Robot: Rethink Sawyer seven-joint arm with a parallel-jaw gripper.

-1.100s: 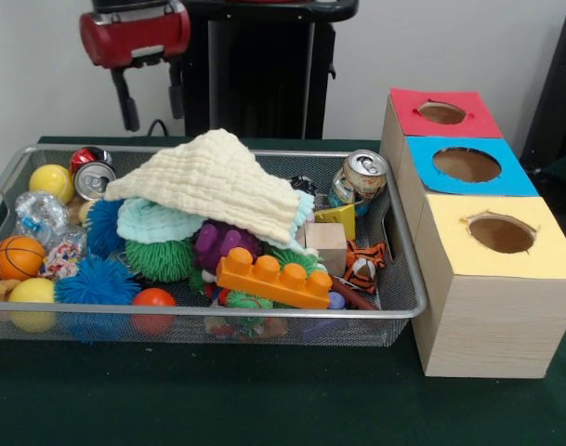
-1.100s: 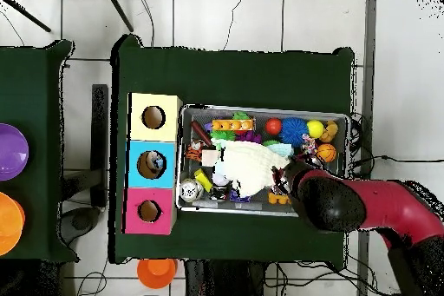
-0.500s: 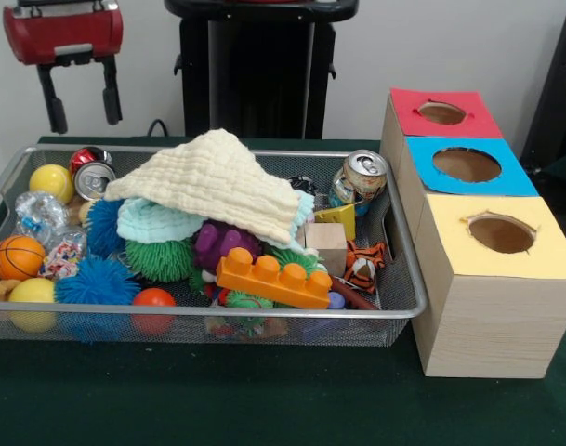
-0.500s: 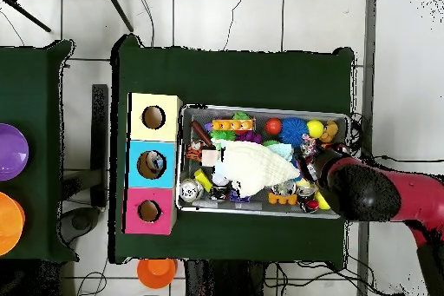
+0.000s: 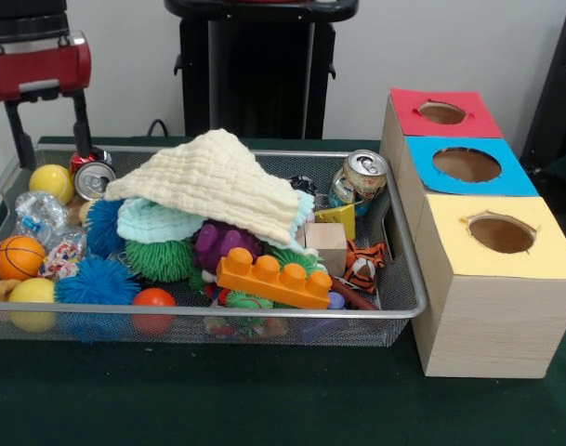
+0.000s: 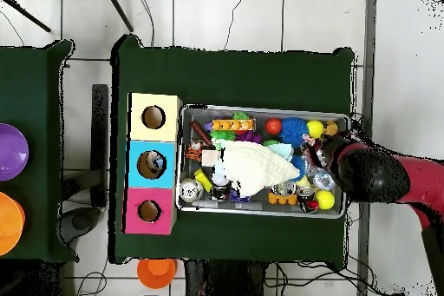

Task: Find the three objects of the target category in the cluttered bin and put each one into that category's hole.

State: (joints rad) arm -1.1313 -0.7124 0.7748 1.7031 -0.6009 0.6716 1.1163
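In the front view we see the end effector [image 5: 50,130] hanging over one end of the wire bin [image 5: 394,228], its 2 black fingers [image 5: 81,121] spread wide and holding nothing. The fingertips reach down to about the level of the bin's far rim, without touching the contents. Just beside and below the end effector lie 2 soda cans [image 5: 92,175], a yellow ball [image 5: 52,182] and a crumpled clear wrapper [image 5: 39,212]. A little further toward the camera sit a small basketball [image 5: 17,256], a second yellow ball [image 5: 32,302] and a blue spiky ball [image 5: 97,283]. Toward the middle of the bin, away from the end effector, a cream cloth [image 5: 213,181] drapes over a pale green cloth [image 5: 152,223], a green spiky ball [image 5: 160,260] and a purple toy [image 5: 219,243]. An orange building brick [image 5: 275,279] and a red ball [image 5: 153,307] lie at the near rim. At the bin's opposite end, well apart from the end effector, we note a third can [image 5: 361,178] standing tilted, a wooden block [image 5: 325,245] and a striped toy [image 5: 364,264]. Beyond that end, on the green tabletop [image 5: 264,400], stands a wooden box with 3 holes: red [image 5: 441,112], blue [image 5: 467,164] and yellow [image 5: 502,234]. In the overhead view the red arm [image 6: 408,180] covers the bin's end.
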